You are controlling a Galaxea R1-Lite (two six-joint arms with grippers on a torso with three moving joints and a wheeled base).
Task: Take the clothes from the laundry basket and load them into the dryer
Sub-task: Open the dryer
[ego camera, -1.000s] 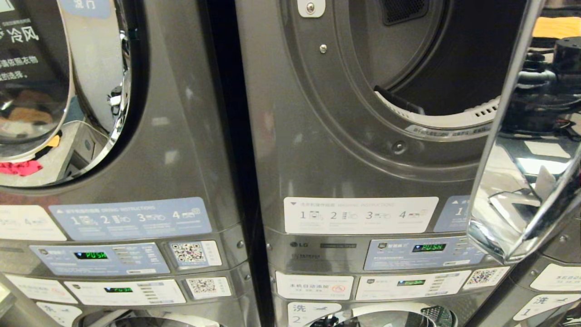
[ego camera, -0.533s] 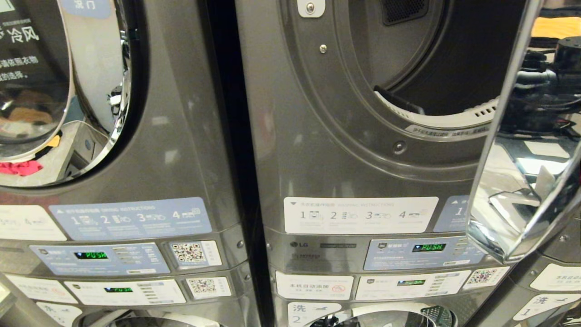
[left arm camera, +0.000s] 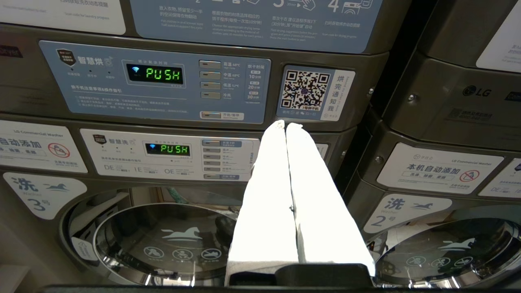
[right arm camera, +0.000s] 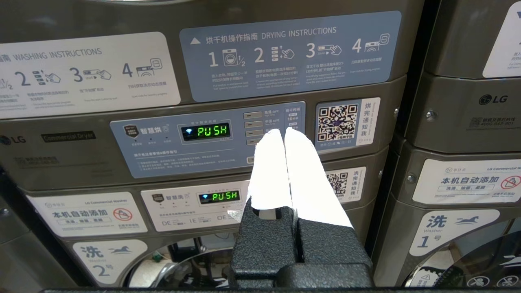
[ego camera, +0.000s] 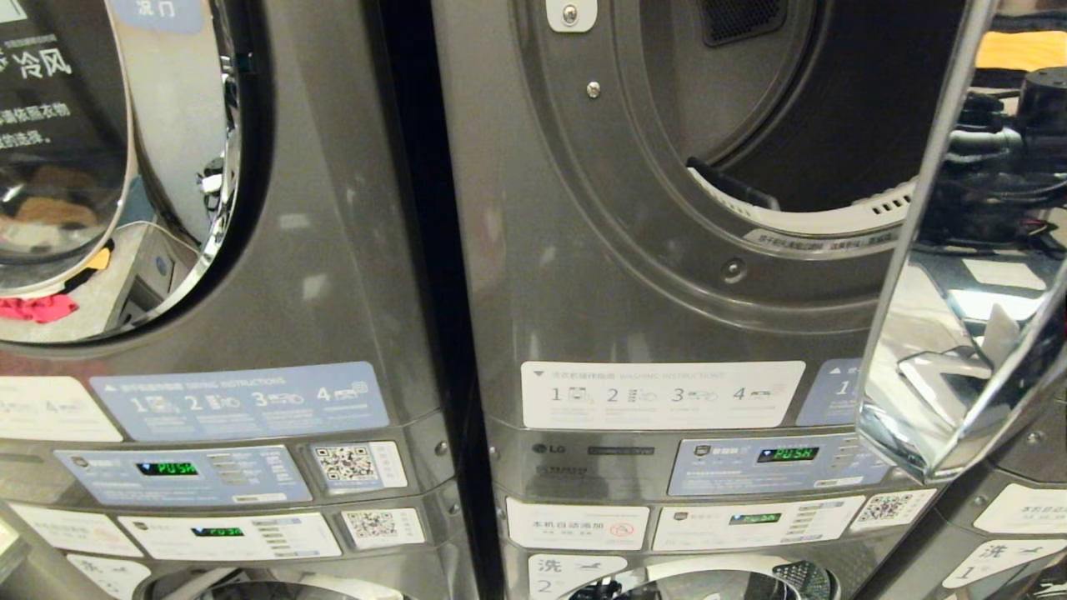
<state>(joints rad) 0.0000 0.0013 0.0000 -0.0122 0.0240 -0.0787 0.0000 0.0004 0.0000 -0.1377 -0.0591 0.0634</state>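
Your right end effector [right arm camera: 285, 132] is clenched on nothing, facing the control panel [right arm camera: 207, 138] below the open dryer [ego camera: 800, 125]. Your left end effector [left arm camera: 285, 124] is also clenched and empty, facing the neighbouring panel [left arm camera: 154, 81]. Some clothes show in the left dryer's door, but no basket.

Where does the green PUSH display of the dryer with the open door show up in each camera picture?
Head view: dryer display at lower right.
Left wrist view: not in it; both green displays there belong to the neighbouring machine.
Right wrist view: dryer display just left of the middle.
Shared landmark: washer 2 label.
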